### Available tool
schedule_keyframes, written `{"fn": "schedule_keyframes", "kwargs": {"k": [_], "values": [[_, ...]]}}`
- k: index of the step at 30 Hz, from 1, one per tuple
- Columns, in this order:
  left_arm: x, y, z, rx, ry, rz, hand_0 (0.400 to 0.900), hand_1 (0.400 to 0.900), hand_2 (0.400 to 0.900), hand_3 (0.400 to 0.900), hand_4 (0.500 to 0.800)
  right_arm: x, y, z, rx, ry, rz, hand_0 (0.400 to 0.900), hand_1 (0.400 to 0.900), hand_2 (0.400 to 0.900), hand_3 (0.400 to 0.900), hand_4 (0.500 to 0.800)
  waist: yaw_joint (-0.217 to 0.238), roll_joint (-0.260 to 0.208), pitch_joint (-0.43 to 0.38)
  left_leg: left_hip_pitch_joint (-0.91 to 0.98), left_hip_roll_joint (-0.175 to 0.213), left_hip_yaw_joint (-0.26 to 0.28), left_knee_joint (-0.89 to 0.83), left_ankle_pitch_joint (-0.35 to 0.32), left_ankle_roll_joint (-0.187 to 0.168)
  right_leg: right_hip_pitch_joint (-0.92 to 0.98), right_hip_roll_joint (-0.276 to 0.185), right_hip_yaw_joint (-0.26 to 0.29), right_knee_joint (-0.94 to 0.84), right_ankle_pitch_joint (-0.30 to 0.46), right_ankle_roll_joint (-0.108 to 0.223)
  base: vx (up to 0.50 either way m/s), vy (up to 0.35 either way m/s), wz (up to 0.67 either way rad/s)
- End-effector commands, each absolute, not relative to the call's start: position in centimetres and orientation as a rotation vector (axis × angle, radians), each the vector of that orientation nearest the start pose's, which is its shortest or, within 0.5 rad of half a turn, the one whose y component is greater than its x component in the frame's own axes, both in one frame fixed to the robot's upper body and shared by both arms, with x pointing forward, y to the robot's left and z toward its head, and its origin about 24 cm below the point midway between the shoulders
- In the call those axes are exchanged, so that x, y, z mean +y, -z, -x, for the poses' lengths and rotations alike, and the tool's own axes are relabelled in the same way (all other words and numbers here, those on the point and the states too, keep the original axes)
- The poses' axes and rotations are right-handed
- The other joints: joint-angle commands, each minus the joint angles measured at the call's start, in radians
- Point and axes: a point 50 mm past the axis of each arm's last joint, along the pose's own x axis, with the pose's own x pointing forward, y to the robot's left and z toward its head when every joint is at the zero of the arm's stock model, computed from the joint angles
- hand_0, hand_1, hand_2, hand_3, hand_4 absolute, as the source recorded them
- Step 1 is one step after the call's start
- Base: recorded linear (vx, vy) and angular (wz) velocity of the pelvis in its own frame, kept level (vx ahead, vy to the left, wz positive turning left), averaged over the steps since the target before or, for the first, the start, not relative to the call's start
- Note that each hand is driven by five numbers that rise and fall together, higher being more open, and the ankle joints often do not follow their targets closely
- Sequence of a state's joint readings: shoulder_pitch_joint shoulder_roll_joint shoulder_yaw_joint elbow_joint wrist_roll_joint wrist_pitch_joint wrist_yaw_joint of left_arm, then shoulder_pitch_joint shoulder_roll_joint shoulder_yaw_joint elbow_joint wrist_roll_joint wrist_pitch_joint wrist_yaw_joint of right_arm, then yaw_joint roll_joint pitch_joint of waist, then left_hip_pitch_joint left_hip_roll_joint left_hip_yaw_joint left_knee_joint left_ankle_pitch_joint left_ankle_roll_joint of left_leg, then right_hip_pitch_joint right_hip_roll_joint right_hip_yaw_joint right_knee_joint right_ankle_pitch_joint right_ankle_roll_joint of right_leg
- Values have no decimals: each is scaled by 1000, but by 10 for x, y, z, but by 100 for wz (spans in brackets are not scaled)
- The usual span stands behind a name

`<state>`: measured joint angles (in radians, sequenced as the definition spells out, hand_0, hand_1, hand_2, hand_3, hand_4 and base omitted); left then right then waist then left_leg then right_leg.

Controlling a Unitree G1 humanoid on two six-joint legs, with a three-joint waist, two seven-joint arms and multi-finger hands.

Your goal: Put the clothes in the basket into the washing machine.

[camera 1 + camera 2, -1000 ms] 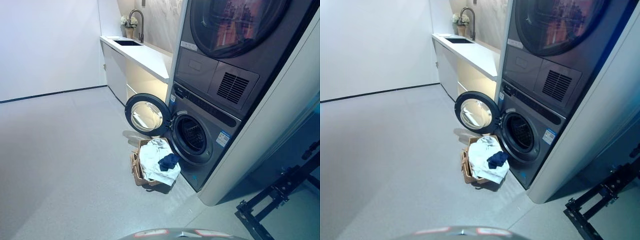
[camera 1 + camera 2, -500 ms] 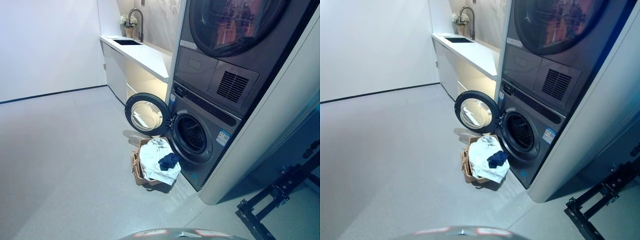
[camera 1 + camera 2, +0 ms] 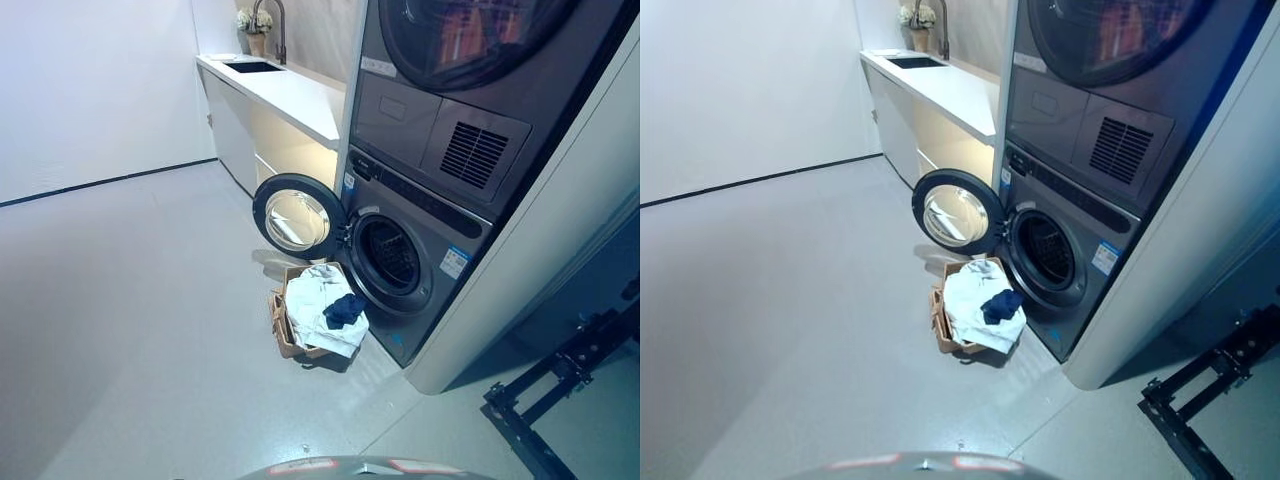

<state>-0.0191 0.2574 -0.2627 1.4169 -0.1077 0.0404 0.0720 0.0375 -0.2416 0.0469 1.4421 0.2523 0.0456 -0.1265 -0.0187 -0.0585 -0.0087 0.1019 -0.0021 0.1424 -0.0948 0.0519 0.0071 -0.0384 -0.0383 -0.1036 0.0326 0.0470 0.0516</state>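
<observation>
A brown basket point(image 3: 280, 322) stands on the floor in front of the grey washing machine point(image 3: 420, 255). White clothes point(image 3: 314, 308) fill it, with a dark blue garment point(image 3: 345, 309) lying on top. The machine's round door point(image 3: 297, 217) is swung open to the left, and the dark drum opening point(image 3: 388, 257) shows behind it. Neither of my hands shows in either view.
A second machine point(image 3: 470, 60) is stacked above the washer. A white counter point(image 3: 285, 95) with a sink, a tap point(image 3: 268, 12) and a small vase runs along the back wall. A black metal frame point(image 3: 560, 385) lies on the floor at the right.
The whole picture has shifted: the camera has tipped down and moved a little, so the basket and machine sit slightly differently in view. The things themselves have not moved.
</observation>
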Motion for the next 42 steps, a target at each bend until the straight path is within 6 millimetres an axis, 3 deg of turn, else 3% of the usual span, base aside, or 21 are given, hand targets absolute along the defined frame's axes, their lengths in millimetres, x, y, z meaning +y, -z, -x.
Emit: {"fn": "schedule_keyframes", "kwargs": {"k": [1, 3, 5, 9, 11, 13, 17, 19, 21, 25, 26, 27, 30, 33, 36, 37, 39, 41, 42], "values": [[236, 163, -93, 1304, -99, -328, 900, 900, 900, 900, 800, -275, 156, -67, 1337, 455, 179, 900, 900, 900, 900, 800, -14, 71, 157, -26, -69, -14, 68, -143, 93, -152, -47, 31, 447, 11, 66, 15, 360, 14], [239, 161, -97, 1294, -100, -341, 900, 900, 900, 900, 800, -276, 155, -73, 1310, 460, 172, 900, 900, 900, 900, 800, -26, 72, 202, -9, -78, -23, 66, -144, 110, -248, -56, 43, 619, 34, 51, 10, 289, 6], [242, 161, -96, 1300, -116, -336, 900, 900, 900, 900, 800, -276, 155, -73, 1300, 481, 154, 900, 900, 900, 900, 800, -27, 80, 222, -1, -75, -26, 80, -156, 116, -307, -64, 47, 670, 5, 39, 103, 182, 2], [244, 160, -95, 1299, -146, -323, 900, 900, 900, 900, 800, -276, 155, -71, 1284, 508, 113, 900, 900, 900, 900, 800, -36, 84, 213, 41, -73, -41, 81, -184, 97, -292, -5, 62, 395, -15, 46, 231, 1, 16], [243, 160, -97, 1293, -145, -326, 900, 900, 900, 900, 800, -278, 154, -73, 1271, 517, 108, 900, 900, 900, 900, 800, -40, 79, 212, 59, -75, -46, 71, -197, 80, -282, 29, 123, 128, 50, 69, 262, -130, 15], [243, 160, -96, 1297, -159, -320, 900, 900, 900, 900, 800, -279, 154, -72, 1269, 529, 108, 900, 900, 900, 900, 800, -37, 77, 211, 89, -70, -62, 52, -206, 55, -282, 14, 169, -45, 107, 90, 405, -264, 16], [242, 163, -86, 1320, -168, -306, 900, 900, 900, 900, 800, -278, 154, -69, 1266, 518, 117, 900, 900, 900, 900, 800, -41, 92, 197, 154, -51, -95, 23, -219, 30, -288, -9, 154, -45, 111, 91, 397, -336, 28], [238, 164, -86, 1316, -175, -285, 900, 900, 900, 900, 800, -283, 151, -76, 1239, 520, 129, 900, 900, 900, 900, 800, -53, 102, 188, 161, -29, -91, 17, -215, 11, -327, 10, 164, 29, 119, 73, 349, -442, 34], [224, 165, -93, 1291, -146, -263, 900, 900, 900, 900, 800, -299, 140, -94, 1161, 557, 147, 900, 900, 900, 900, 800, -79, 135, 198, 97, -10, -105, 96, -179, -10, -396, 29, 148, 163, 77, 52, 327, -446, 35], [219, 167, -90, 1300, -123, -261, 900, 900, 900, 900, 800, -307, 134, -105, 1116, 556, 168, 900, 900, 900, 900, 800, -84, 182, 176, 64, 7, -106, 160, -67, -44, -401, 65, 136, 197, 4, 16, 300, -366, -15], [219, 167, -90, 1301, -123, -260, 900, 900, 900, 900, 800, -307, 134, -105, 1116, 556, 169, 900, 900, 900, 900, 800, -85, 182, 176, 64, 8, -107, 160, -67, -45, -401, 65, 135, 198, 3, 16, 325, -380, -17], [220, 167, -88, 1305, -138, -250, 900, 900, 900, 900, 800, -311, 131, -108, 1105, 555, 178, 900, 900, 900, 900, 800, -80, 200, 175, 22, 9, -86, 271, 16, -67, -364, 72, 135, 178, -23, -4, 295, -357, -10], [221, 167, -90, 1297, -152, -240, 900, 900, 900, 900, 800, -313, 129, -111, 1100, 536, 210, 900, 900, 900, 900, 800, -70, 193, 193, -109, 16, -59, 554, 108, -78, -272, 62, 148, 138, -55, -44, 296, -444, 1], [223, 165, -94, 1282, -167, -238, 900, 900, 900, 900, 800, -316, 128, -112, 1106, 542, 236, 900, 900, 900, 900, 800, -53, 165, 216, -184, 57, -22, 729, 118, -71, -192, 59, 167, 114, -69, -78, 248, -375, -5], [224, 166, -90, 1294, -177, -232, 900, 900, 900, 900, 800, -315, 129, -111, 1114, 553, 227, 900, 900, 900, 900, 800, -46, 156, 215, -230, 33, -20, 726, 73, -66, -140, 58, 165, 86, -71, -77, 222, -203, -6], [223, 167, -84, 1311, -176, -230, 900, 900, 900, 900, 800, -312, 131, -107, 1127, 547, 224, 900, 900, 900, 900, 800, -45, 150, 210, -300, 0, -1, 656, 22, -60, -102, 59, 160, 71, -67, -66, 238, -151, 4], [222, 168, -80, 1323, -175, -230, 900, 900, 900, 900, 800, -311, 132, -107, 1131, 532, 233, 900, 900, 900, 900, 800, -43, 141, 218, -331, -11, 8, 559, -4, -56, -61, 57, 158, 68, -78, -58, 287, -136, -2], [220, 170, -75, 1334, -174, -229, 900, 900, 900, 900, 800, -309, 133, -107, 1136, 507, 256, 900, 900, 900, 900, 800, -34, 145, 233, -317, -37, -19, 361, 2, -50, -15, 66, 155, 66, -95, -53, 292, -20, -16], [219, 170, -73, 1341, -176, -225, 900, 900, 900, 900, 800, -308, 134, -105, 1146, 491, 276, 900, 900, 900, 900, 800, -26, 154, 233, -312, -52, -65, 225, 49, -56, 2, 80, 152, 63, -102, -50, 329, 20, -24]]}}
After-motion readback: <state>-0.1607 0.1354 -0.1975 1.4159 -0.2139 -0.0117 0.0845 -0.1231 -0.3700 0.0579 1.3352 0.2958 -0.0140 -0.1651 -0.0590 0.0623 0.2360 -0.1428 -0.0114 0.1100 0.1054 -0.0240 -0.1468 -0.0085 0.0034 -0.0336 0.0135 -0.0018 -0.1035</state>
